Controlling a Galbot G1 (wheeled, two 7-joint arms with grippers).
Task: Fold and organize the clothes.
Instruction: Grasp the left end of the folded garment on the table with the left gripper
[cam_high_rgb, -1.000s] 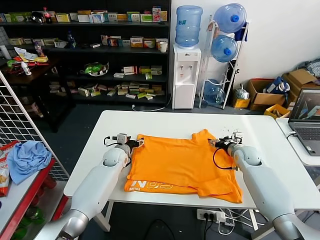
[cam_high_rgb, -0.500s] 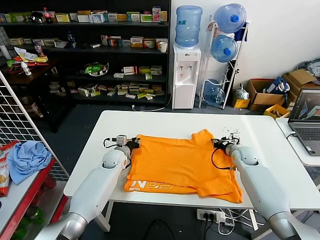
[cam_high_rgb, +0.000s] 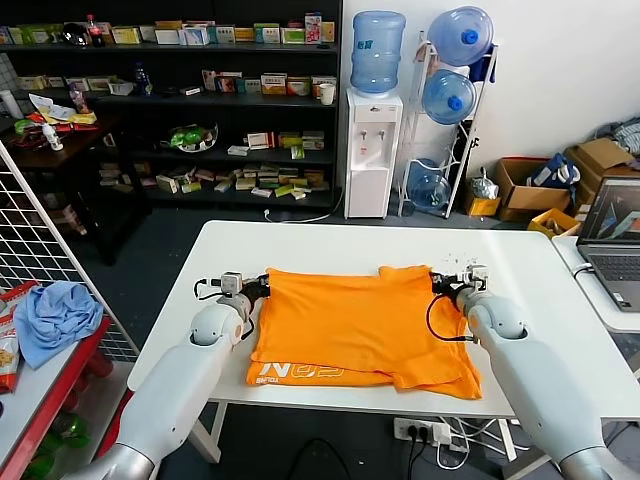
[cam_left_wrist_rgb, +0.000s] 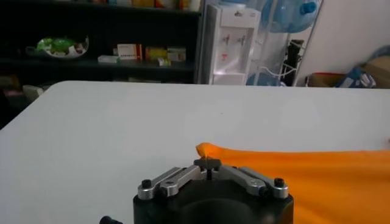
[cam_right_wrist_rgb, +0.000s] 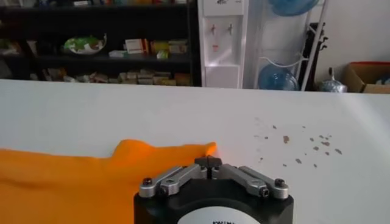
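Centrally on the white worktop (cam_high_rgb: 330, 245): bright orange T-shirt (cam_high_rgb: 360, 320), thin and soft, spread flat with its near edge doubled over to show white lettering (cam_high_rgb: 300, 373) at the near-left corner. Far hem pulled nearly straight between the two hands; slight rumpling and a short sleeve at the far right, near edge reaching almost to the worktop's front rim.

Left hand (cam_high_rgb: 252, 290) low at the shirt's far-left corner, fingers (cam_left_wrist_rgb: 207, 163) closed together, pinching the orange fabric edge in the left wrist view. Right hand (cam_high_rgb: 447, 285) low at the far-right corner, fingers (cam_right_wrist_rgb: 208, 162) likewise drawn together at the fabric edge beside the raised sleeve; actual grip on the cloth not clearly shown.

Small dark specks (cam_right_wrist_rgb: 298, 146) scattered on the worktop just beyond the right hand. Laptop (cam_high_rgb: 612, 240) on a separate surface at the right. Light blue cloth (cam_high_rgb: 55, 315) on a red shelf at the left. Behind: dark shelving (cam_high_rgb: 180, 100) stocked with boxes, water dispenser (cam_high_rgb: 372, 150) topped by a blue bottle, rack of spare water bottles (cam_high_rgb: 455, 70), cardboard boxes (cam_high_rgb: 560, 180) along the wall.
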